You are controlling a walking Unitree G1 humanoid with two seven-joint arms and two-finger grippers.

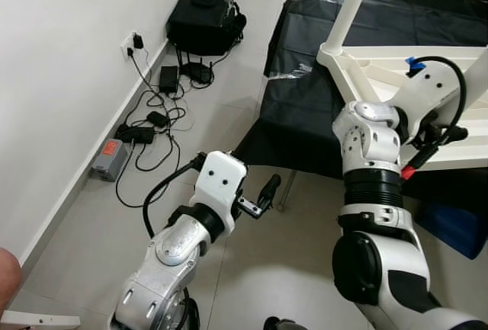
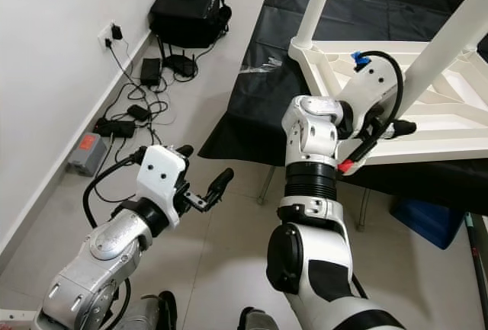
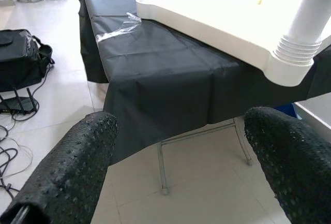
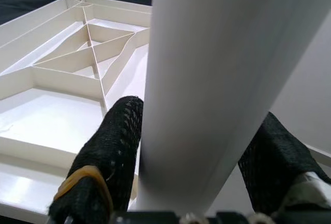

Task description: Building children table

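A white plastic children's table (image 2: 427, 128) lies upside down on a black-covered table (image 1: 305, 94), ribbed underside up. One white leg (image 2: 314, 2) stands at its far corner. A second white leg (image 2: 450, 40) rises from the near side. My right gripper (image 2: 389, 128) is shut on this near leg low down. In the right wrist view the leg (image 4: 217, 53) sits between both black fingers (image 4: 119, 131). My left gripper (image 1: 263, 193) hangs open over the floor, left of the black-covered table and short of its corner, with nothing between its fingers (image 3: 77, 167).
A black bag (image 1: 204, 14) sits by the wall at the far left, with chargers, cables and a power strip (image 1: 145, 132) along the skirting. A blue box (image 1: 457, 227) stands under the black-covered table. The table's thin metal legs (image 3: 163, 167) rest on pale floor tiles.
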